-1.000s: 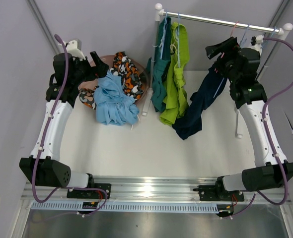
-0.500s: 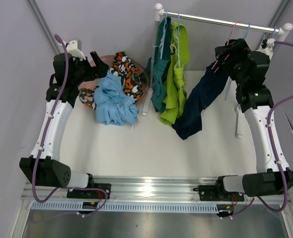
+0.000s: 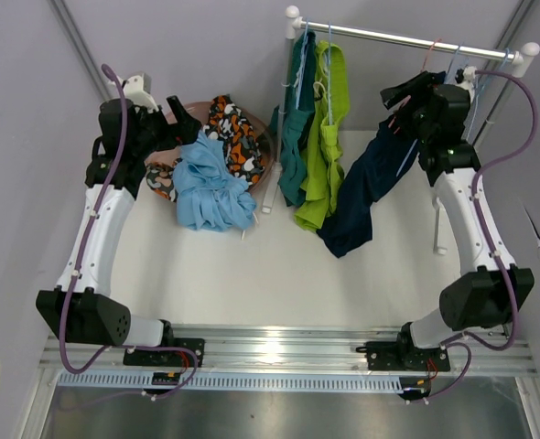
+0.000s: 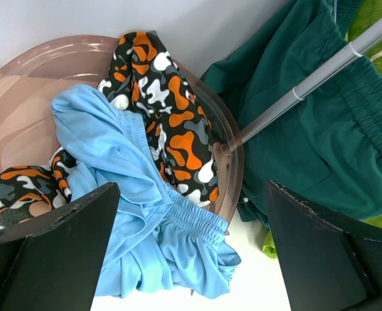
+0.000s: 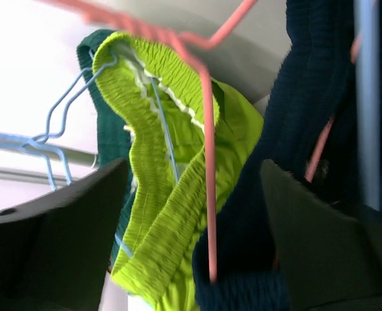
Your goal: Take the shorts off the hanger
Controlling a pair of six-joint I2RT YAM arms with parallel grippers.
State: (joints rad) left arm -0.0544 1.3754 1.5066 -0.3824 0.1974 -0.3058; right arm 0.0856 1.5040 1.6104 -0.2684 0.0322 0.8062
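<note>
The left gripper (image 3: 182, 115) is held over a translucent brown plastic bowl (image 4: 42, 61) at the far left of the white table (image 3: 252, 274). Its black fingers (image 4: 55, 253) are spread wide, and nothing is gripped or touched. The orange, black, grey and white blotch-patterned shorts (image 4: 168, 123) are heaped in the bowl, with the light blue shorts (image 4: 123, 181) laid over them and spilling past the near rim.

The right gripper (image 5: 194, 168) is raised at the far right, beside a silver metal rail (image 3: 380, 37). Its fingers (image 5: 327, 253) are likewise wide apart. A pink wire hanger (image 5: 207, 162) and the waistband of the navy shorts (image 5: 307, 103) are seen between them, unclamped; contact with the cloth cannot be told. The navy shorts are draped down from that hanger. To their left, the lime green shorts (image 3: 325, 146) and the teal shorts (image 3: 295, 137) are hung on blue wire hangers (image 5: 65, 107).
</note>
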